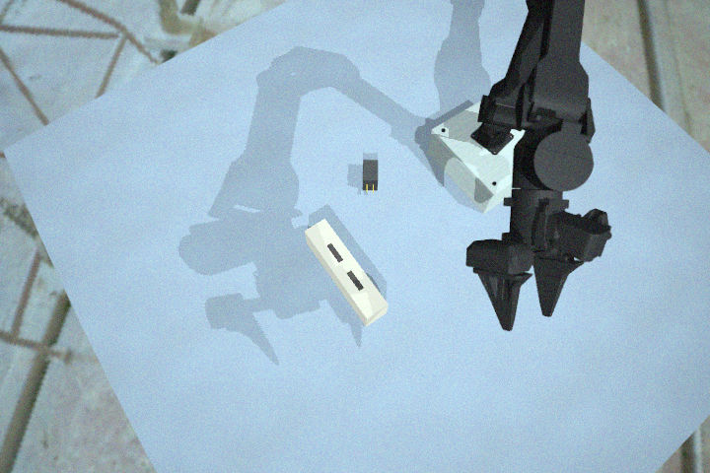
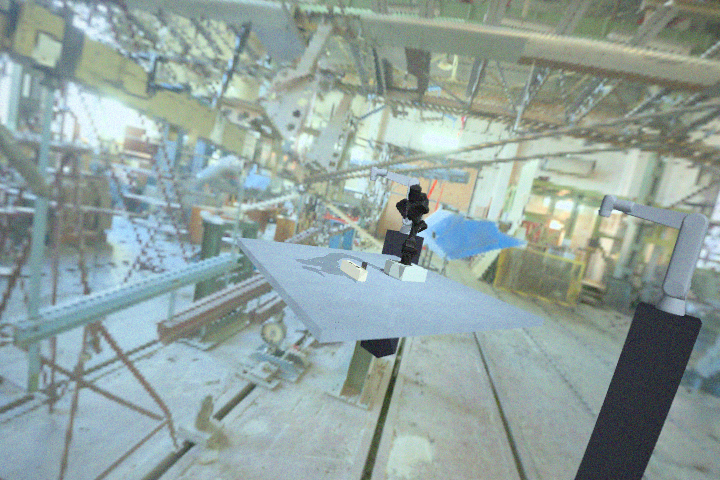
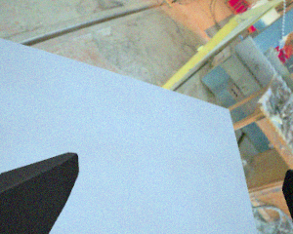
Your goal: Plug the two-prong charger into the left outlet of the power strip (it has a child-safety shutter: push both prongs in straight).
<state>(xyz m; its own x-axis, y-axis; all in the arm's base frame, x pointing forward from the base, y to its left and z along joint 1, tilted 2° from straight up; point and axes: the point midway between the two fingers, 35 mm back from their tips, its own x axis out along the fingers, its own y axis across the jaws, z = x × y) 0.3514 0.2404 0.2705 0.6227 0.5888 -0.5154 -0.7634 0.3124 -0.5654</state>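
The dark charger (image 1: 370, 169) (image 2: 364, 264) is on the table, its two yellow prongs toward the lower edge of the top view. The cream power strip (image 1: 345, 271) (image 2: 353, 270) lies diagonally below it in that view, with two dark outlets on its top face. My gripper (image 1: 528, 322) is open and empty, high above the table and to the right of the strip and charger in the top view. In the wrist view its fingers (image 3: 183, 171) stand wide apart, with only the table and background between them; neither charger nor strip shows there.
The blue-grey table (image 1: 534, 401) (image 2: 395, 311) (image 3: 137, 146) bears everything. The arm's white base block (image 1: 459, 150) (image 2: 404, 271) stands right of the charger in the top view, partly hidden by the arm. The arm's shadow falls across the power strip's surroundings. A grey arm on a dark pedestal (image 2: 638, 390) stands off the table.
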